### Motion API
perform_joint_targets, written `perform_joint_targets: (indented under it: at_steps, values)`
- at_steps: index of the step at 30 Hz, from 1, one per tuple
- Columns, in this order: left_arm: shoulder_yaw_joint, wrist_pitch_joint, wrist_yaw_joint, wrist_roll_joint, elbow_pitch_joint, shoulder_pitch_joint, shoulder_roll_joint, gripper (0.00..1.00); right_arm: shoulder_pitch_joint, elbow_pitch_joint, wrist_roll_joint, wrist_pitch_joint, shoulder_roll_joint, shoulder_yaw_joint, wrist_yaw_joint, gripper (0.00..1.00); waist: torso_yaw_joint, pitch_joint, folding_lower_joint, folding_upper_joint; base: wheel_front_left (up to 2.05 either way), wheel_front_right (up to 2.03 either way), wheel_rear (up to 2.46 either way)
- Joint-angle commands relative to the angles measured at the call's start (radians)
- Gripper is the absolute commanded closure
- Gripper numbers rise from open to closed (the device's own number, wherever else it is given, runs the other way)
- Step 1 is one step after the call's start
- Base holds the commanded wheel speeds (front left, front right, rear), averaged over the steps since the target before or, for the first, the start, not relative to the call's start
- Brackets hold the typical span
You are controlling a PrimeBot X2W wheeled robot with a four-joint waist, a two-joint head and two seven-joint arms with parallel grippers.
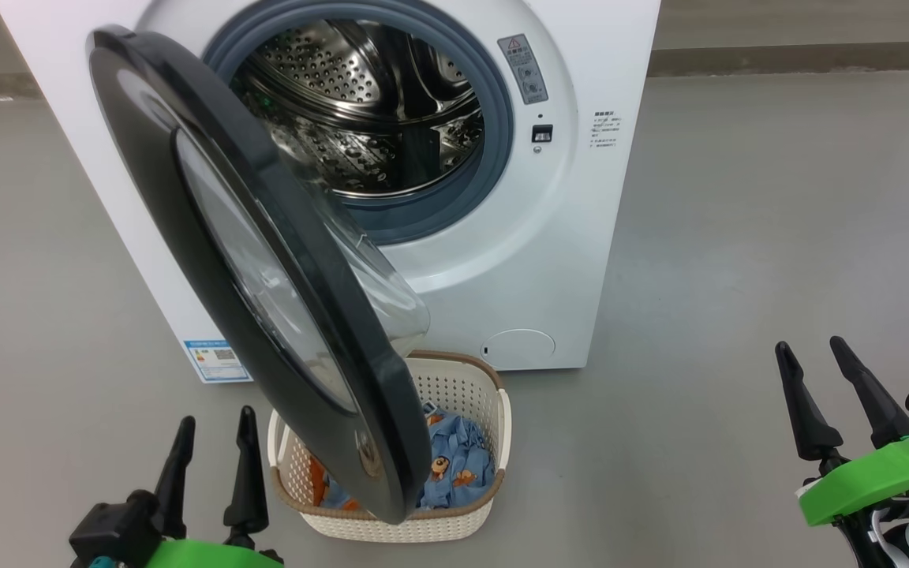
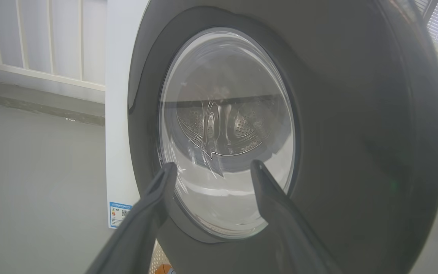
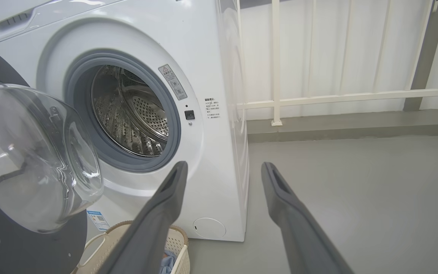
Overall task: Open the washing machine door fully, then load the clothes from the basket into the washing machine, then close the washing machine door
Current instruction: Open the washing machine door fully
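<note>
- washing machine (image 1: 581, 197): white front-loader on a grey floor (image 1: 778, 237); steel drum (image 1: 368, 102) open to view and looks empty
- washing machine door (image 1: 265, 268): hinged at the left, swung part way out, lower edge hanging over the basket (image 1: 391, 527)
- basket: cream, on the floor just before the machine, partly covered by the door
- clothes (image 1: 454, 461): blue bear-print fabric lying in the basket, none in the drum
- left gripper (image 1: 217, 418): fingers spread wide, holding nothing, low and just left of the basket
- right gripper (image 1: 809, 345): fingers spread wide, holding nothing, well apart from door and basket
- step in hand, as judged: opening the door fully, not yet done; loading has not begun
- next move, as judged: carry the door's free edge further left until the basket is uncovered; calls for contact at the rim or inner side, not the outer face
- left wrist view: door's outer face, drum seen through the glass
- right wrist view: door's inner side with bulging glass bowl, grey seal (image 3: 173, 125), white railing (image 3: 276, 76) behind
- head view: clothes and both grippers together
</note>
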Motion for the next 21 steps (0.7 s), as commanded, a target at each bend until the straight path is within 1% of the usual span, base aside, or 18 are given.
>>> perform_joint_targets:
  at_steps: [1, 21]
  values:
    - [0.028, -0.009, -0.003, 0.014, -0.02, -0.018, 0.013, 0.0, -0.005, -0.021, -0.019, -0.012, -0.013, 0.009, 0.008, 0.0, 0.001, -0.002, 0.0, -0.0001, 0.0, 0.0, 0.0]
    - [0.028, -0.009, -0.009, 0.022, -0.011, -0.03, 0.011, 0.0, -0.01, -0.011, -0.018, -0.012, -0.004, 0.025, 0.008, 0.0, -0.008, -0.005, 0.0, -0.0001, 0.0, 0.0, 0.0]
